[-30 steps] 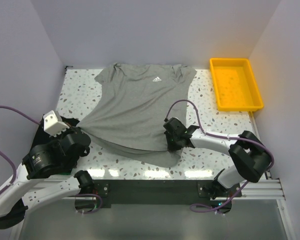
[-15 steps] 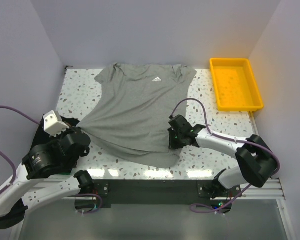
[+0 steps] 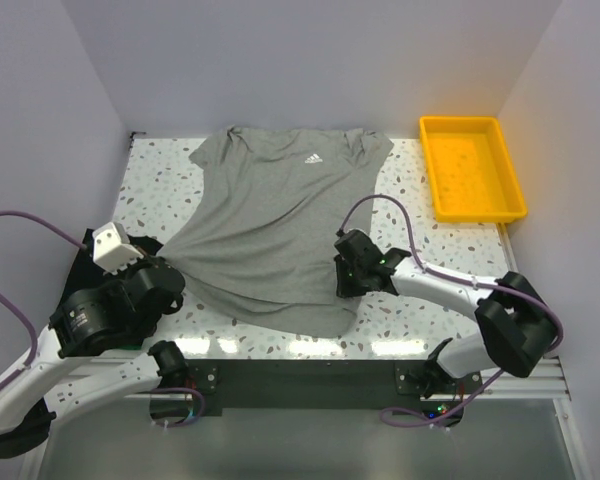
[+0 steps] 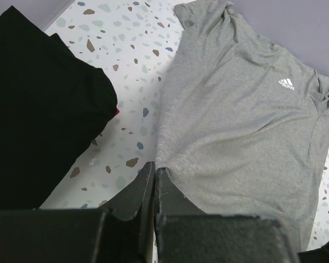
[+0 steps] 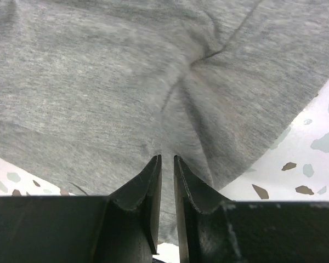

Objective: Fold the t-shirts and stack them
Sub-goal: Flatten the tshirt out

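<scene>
Your left fingers (image 4: 151,171) are pressed shut on the left hem edge of the grey t-shirt (image 3: 280,215), and the cloth is drawn towards them near the left edge of the worktop (image 3: 150,175); your right fingers (image 5: 155,164) stand almost closed, only a narrow slit between them, holding nothing, just over the same shirt near its right hem; the shirt lies spread over the middle of the worktop, collar at the far edge, logo up; a black t-shirt (image 4: 38,115) lies just beside the left fingers, at the near left corner.
</scene>
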You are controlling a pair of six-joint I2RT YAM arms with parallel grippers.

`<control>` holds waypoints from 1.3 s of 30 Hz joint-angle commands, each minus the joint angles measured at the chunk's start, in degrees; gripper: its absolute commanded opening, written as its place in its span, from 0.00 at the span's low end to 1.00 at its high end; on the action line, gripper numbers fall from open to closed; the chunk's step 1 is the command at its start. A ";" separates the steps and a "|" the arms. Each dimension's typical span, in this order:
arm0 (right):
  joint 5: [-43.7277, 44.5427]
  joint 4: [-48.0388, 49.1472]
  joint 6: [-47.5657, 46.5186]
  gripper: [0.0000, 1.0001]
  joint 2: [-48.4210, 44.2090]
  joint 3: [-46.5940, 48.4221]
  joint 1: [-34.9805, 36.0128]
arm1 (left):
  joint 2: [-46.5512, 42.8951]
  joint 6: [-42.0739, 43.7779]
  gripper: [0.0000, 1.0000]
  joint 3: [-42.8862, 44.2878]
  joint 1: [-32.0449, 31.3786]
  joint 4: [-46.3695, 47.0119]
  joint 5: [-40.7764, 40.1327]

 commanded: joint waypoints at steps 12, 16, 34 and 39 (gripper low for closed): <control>19.48 -6.55 -7.31 0.45 8.63 11.16 15.44 | 1.27 2.58 0.00 3.79 0.18 0.01 -2.84; 22.21 -6.46 -8.28 0.48 10.30 11.34 16.41 | 1.89 3.54 0.00 4.85 0.18 0.36 -3.20; 24.67 -4.87 -7.76 0.26 13.73 10.81 17.03 | 1.63 5.21 0.00 8.11 0.18 -0.34 -3.46; 24.24 -4.88 -7.49 0.20 12.50 10.73 16.85 | 1.36 6.01 0.00 8.72 0.18 -0.26 -3.37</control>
